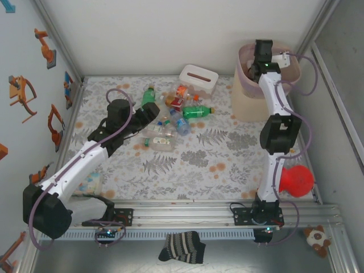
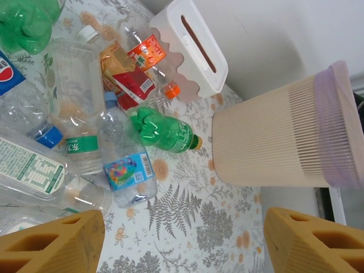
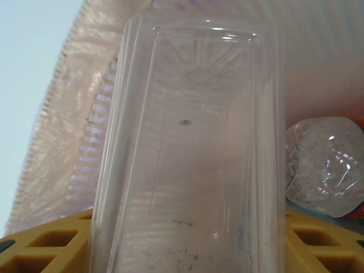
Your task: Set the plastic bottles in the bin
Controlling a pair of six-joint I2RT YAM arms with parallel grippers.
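Right claw [image 1: 263, 52] opening around a clear bottle [image 3: 187, 148] over the bin [image 1: 245, 103]; a tilted release could bounce it back out

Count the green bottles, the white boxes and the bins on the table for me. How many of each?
Green bottles: 2
White box: 1
Beige bin: 1
Total: 4
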